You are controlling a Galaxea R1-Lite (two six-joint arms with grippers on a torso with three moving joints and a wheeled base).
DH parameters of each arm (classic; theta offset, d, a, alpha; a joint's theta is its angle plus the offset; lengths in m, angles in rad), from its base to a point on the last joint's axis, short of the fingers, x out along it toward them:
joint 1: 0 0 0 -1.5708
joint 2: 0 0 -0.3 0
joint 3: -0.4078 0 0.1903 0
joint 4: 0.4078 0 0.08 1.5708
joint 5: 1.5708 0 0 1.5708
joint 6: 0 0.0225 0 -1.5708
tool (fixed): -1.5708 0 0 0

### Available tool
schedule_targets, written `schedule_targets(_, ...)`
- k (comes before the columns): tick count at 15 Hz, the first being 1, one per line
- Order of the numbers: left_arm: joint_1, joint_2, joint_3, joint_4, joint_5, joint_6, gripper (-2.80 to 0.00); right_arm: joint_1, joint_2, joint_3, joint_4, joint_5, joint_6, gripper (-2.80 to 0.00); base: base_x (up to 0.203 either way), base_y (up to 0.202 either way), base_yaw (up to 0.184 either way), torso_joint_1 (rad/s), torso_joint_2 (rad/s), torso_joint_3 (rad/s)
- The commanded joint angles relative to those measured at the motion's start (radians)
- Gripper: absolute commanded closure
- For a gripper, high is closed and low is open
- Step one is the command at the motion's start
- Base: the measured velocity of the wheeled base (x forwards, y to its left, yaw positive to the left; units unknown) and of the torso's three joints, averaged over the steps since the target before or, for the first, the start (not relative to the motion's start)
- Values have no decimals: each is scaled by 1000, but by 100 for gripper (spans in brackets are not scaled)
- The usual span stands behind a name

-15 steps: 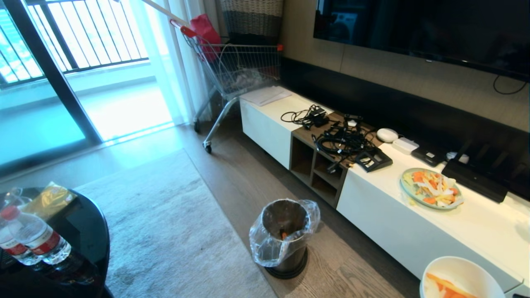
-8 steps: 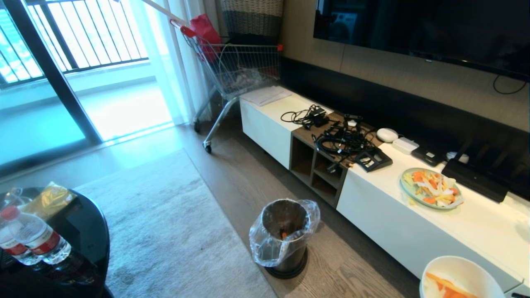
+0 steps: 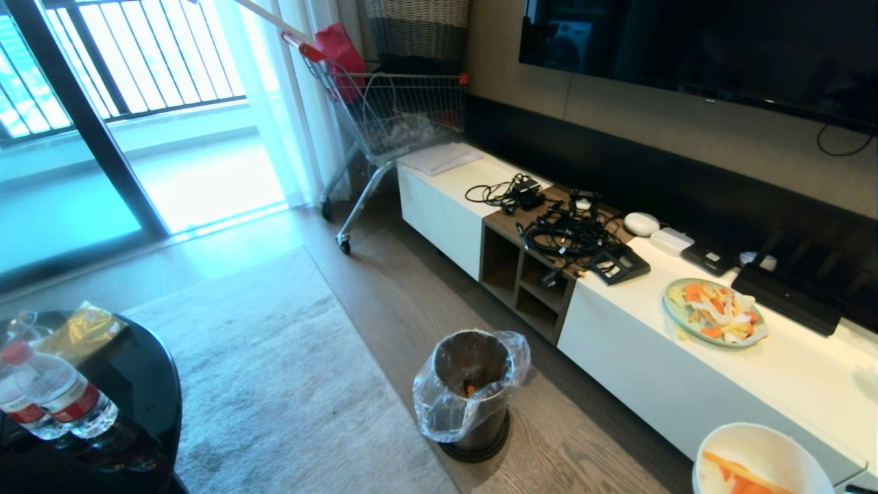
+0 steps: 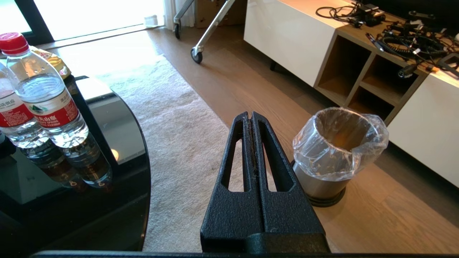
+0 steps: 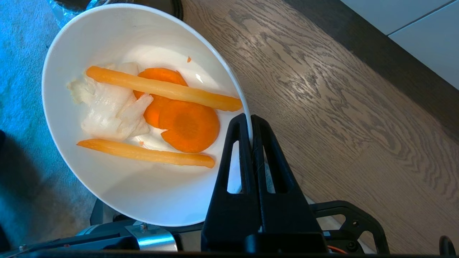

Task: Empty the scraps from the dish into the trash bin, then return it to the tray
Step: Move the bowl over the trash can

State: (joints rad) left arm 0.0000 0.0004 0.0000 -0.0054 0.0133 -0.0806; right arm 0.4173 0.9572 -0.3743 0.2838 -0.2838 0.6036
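My right gripper (image 5: 250,122) is shut on the rim of the dish (image 5: 107,186), a deep white bowl held above the wooden floor. In it lie the scraps (image 5: 157,107): orange carrot strips and slices with pale peel. The dish (image 3: 761,453) shows at the head view's lower right corner. The trash bin (image 3: 472,391), brushed metal with a clear liner, stands on the floor left of the dish; a bit of orange lies inside. My left gripper (image 4: 250,116) is shut and empty, with the trash bin (image 4: 337,150) to its right. The tray is out of view.
A long white cabinet (image 3: 789,384) runs along the right, bearing a pale-green plate (image 3: 713,312) heaped with mixed pieces and tangled cables (image 3: 569,233). A round black table (image 3: 137,391) with water bottles (image 3: 58,398) stands at left. A shopping cart (image 3: 391,116) and rug (image 3: 288,384) lie beyond.
The dish has edged very slightly left in the head view. Nothing else has moved.
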Motion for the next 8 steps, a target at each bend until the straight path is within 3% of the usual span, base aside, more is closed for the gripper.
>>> schedule_targets(1,0,0,0,-1,1,-1,0,6,2,1,1,-1,3,0,0,0,0,0,0,0)
schedule_targets(4,0,0,0,-1,1,-1,0,9,2,3,1,0,2,0,0,0,0,-1,1,-26)
schedule_targets(8,0,0,0,-1,1,-1,0,8,2,0,1,3,1,0,0,0,0,4,1,-169)
